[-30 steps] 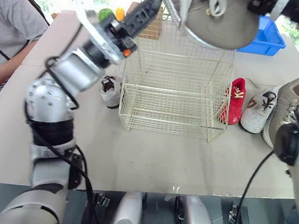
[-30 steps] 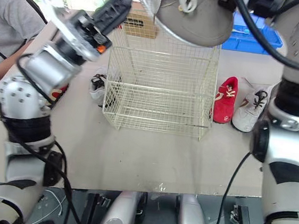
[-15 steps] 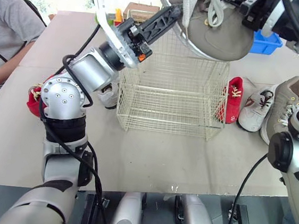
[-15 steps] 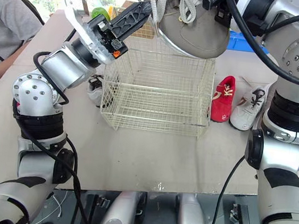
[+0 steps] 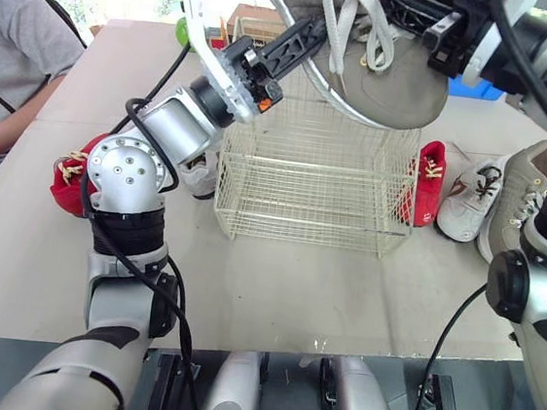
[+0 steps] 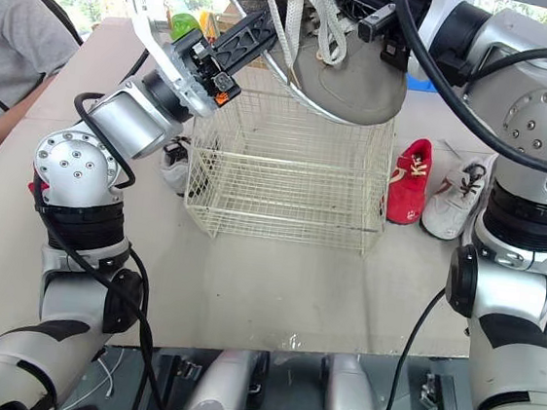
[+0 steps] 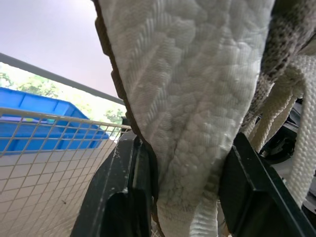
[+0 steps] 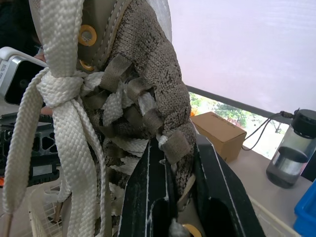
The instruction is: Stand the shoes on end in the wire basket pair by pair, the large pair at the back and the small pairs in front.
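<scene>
A large taupe knit shoe (image 5: 396, 79) with white laces hangs tilted above the wire basket (image 5: 305, 184), its upper facing me. My right gripper (image 5: 422, 17) is shut on its laced upper (image 8: 148, 94), with the upper pinched between the black fingers (image 8: 148, 197). From the other side my left gripper (image 5: 305, 40) is shut on the white sole edge (image 7: 187, 98), which sits between its fingers (image 7: 126, 197). The basket is empty. The matching large shoe (image 5: 521, 197) lies at the right of the table.
A small red shoe (image 5: 430, 182) and a small white shoe (image 5: 469, 208) lie right of the basket. Another white shoe (image 5: 199, 173) and a red one (image 5: 69, 179) lie to its left. A blue bin (image 5: 474, 87) and a cardboard box (image 5: 246, 21) stand behind. A person (image 5: 14, 70) sits at left.
The left gripper has moved right to the shoe and closed on its sole edge. The shoe has come lower and slightly left over the basket.
</scene>
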